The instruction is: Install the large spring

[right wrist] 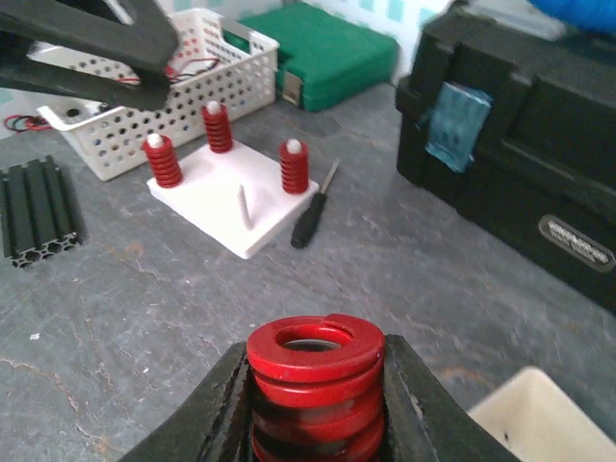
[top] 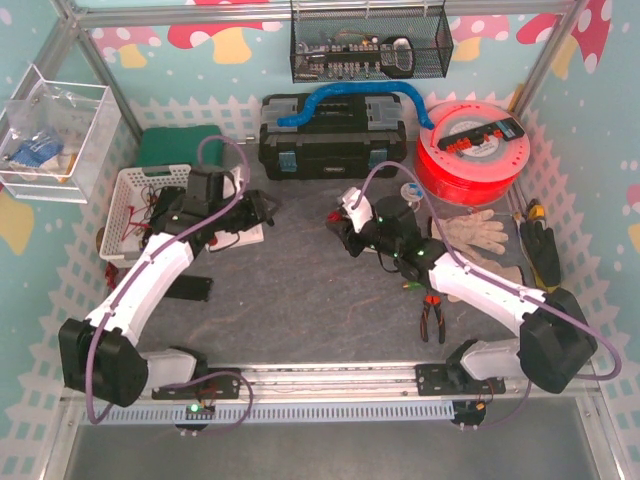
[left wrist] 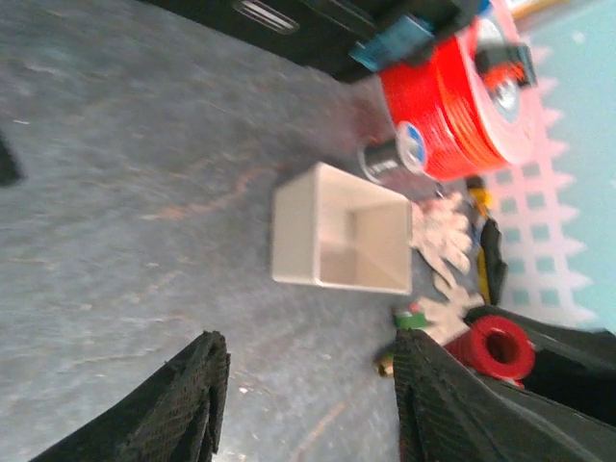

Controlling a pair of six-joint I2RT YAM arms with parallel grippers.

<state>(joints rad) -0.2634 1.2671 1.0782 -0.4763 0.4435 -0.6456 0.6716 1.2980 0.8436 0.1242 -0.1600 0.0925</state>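
Note:
My right gripper (right wrist: 314, 390) is shut on the large spring (right wrist: 314, 339), a thick red coil held upright above the grey mat. Ahead of it lies a white base plate (right wrist: 207, 207) with three smaller red springs (right wrist: 294, 166) on pegs and one bare peg (right wrist: 244, 205). In the top view the right gripper (top: 338, 226) is right of mid-table. My left gripper (top: 268, 210) hovers by the plate, largely hiding it there. The left gripper (left wrist: 313, 385) is open and empty. The held spring (left wrist: 497, 348) shows at the lower right of its view.
A black screwdriver (right wrist: 313, 214) lies against the plate. A white basket (right wrist: 144, 125), green case (right wrist: 322, 53) and black rail (right wrist: 38, 207) stand at left. A black toolbox (top: 330, 135), red spool (top: 470, 150), gloves (top: 470, 232), pliers (top: 432, 318) and a white box (left wrist: 342, 241) are at right.

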